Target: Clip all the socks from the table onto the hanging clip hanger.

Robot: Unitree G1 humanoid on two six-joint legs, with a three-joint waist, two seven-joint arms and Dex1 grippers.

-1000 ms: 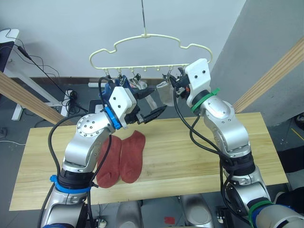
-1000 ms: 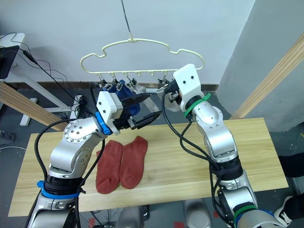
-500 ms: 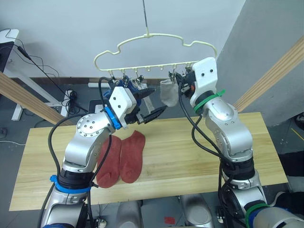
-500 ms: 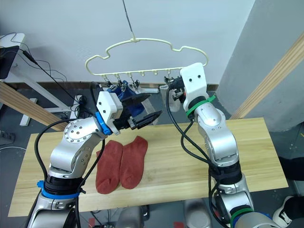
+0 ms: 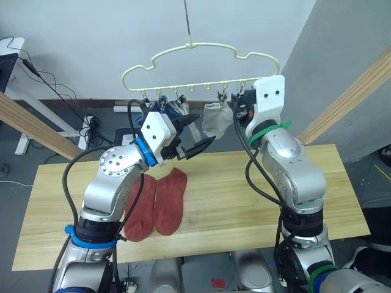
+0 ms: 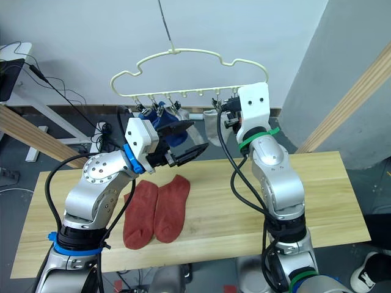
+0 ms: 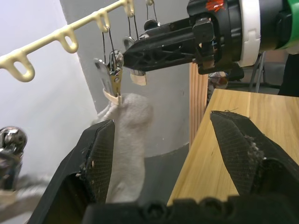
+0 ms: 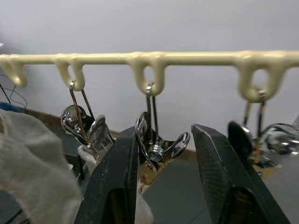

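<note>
Overhead, the clip hanger [image 5: 198, 66] hangs from its long hook with its wavy outline and clip bar running left to right above the far edge of the bench [image 5: 244, 201]. Blue socks [image 5: 160, 114] and light grey socks [image 5: 215, 119] hang from its clips, their long axes pointing down. Two rust-red socks [image 5: 156, 204] lie side by side on the bench, touching along their length, toes toward the near edge and cuffs toward the hanger. The left claw [image 5: 194, 131] hovers above the bench just below the hanging socks, its fingers spread wide and holding nothing. The right claw [image 8: 163, 154] is raised to the clip bar, fingers a little apart on either side of a metal clip [image 8: 156, 147] without pressing it.
</note>
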